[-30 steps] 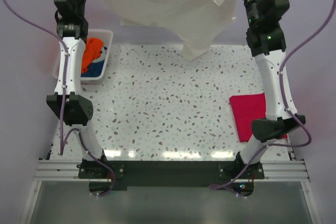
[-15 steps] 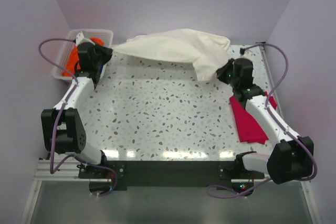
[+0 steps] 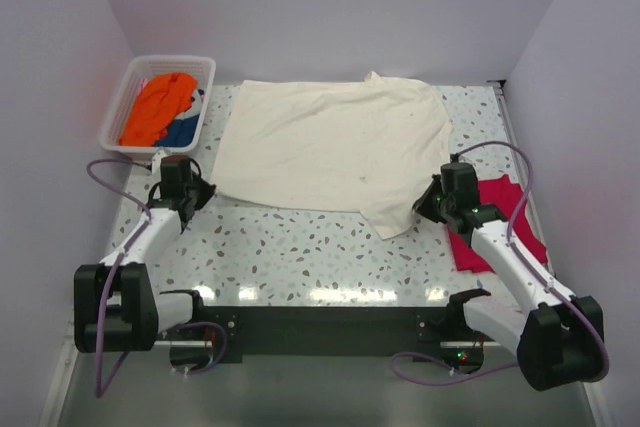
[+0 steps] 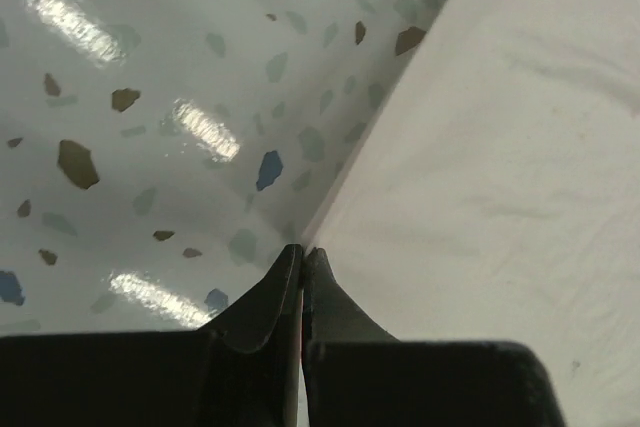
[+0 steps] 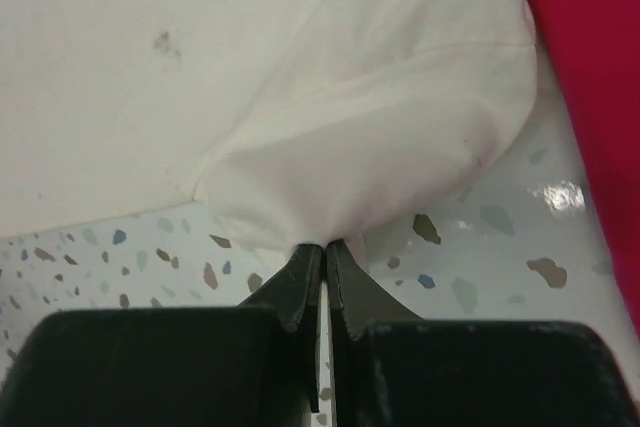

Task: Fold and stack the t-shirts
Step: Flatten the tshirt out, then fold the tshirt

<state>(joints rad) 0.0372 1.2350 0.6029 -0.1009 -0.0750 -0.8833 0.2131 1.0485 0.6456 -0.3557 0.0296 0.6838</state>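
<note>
At the near left, the left pincer (image 4: 302, 255) is seen clenched on the near-left corner of the cream t-shirt (image 3: 330, 147). At the near right, the right pincer (image 5: 323, 249) is clenched on its bunched sleeve, just beside a folded red t-shirt (image 3: 500, 222). The cream t-shirt is spread flat on the speckled surface (image 3: 300, 247), its long axis laid left to right, hem leftward, sleeves rightward. At the far left, orange and blue garments (image 3: 160, 107) are held in a white basket (image 3: 118, 117).

Top cam: high behind near edge, looks down over whole desk (image 3: 300, 247). Wrist cams: close-up, low over desk. All three share cream t-shirt (image 3: 330, 147).
</note>
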